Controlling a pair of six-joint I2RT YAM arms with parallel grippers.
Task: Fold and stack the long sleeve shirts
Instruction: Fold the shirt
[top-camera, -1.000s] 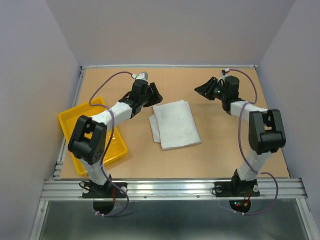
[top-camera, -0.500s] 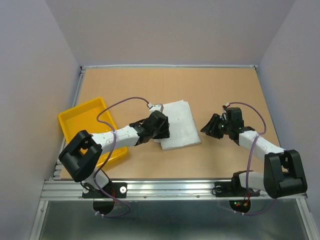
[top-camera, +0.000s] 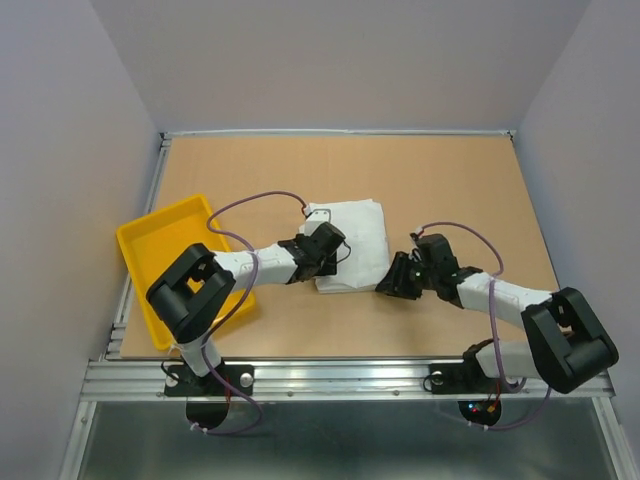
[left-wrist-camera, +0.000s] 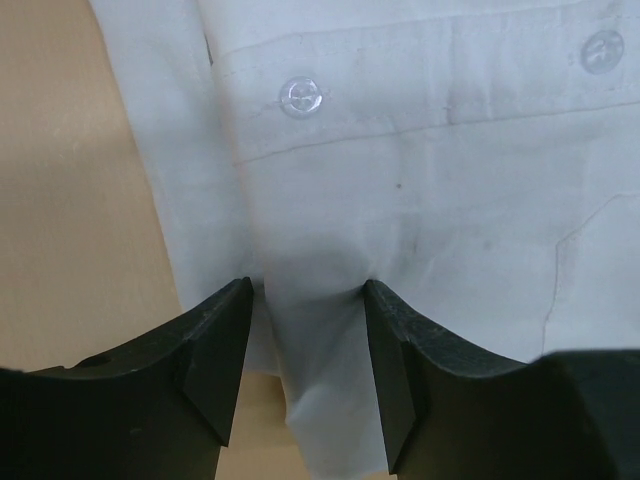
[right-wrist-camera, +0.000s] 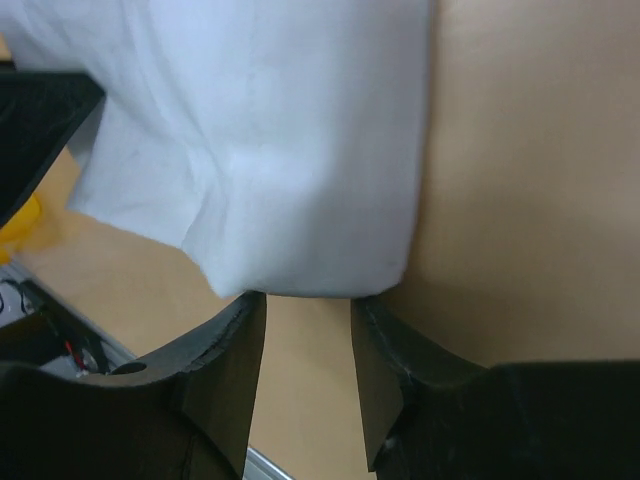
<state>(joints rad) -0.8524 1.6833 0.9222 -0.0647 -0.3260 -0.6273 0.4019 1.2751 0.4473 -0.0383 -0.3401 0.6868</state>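
**Shallow bites on both sides could undo the fold**

The left jaws stand spread, low on the near-left edge of the folded long sleeve shirt (left-wrist-camera: 430, 200), with one narrow flap of its cloth lying between them and not yet pinched. If they close here they may well catch only that loose flap rather than the whole stack of layers. A lift would then peel the top layer away and open the fold near the button (left-wrist-camera: 302, 97) placket.

The right jaws are also spread. They sit at the shirt's near-right corner, with the hem just at their tips and only bare surface (top-camera: 450, 180) in the gap. A close from this position would probably miss or nip a sliver, and the thin fabric could slip out under load.

With one side held and the other lost, the bundle would swing and skew. Pushing further in could plough the cloth into wrinkles.

The shirt lies as a rectangle mid-surface, right of the yellow tray (top-camera: 170, 245) and apart from it.
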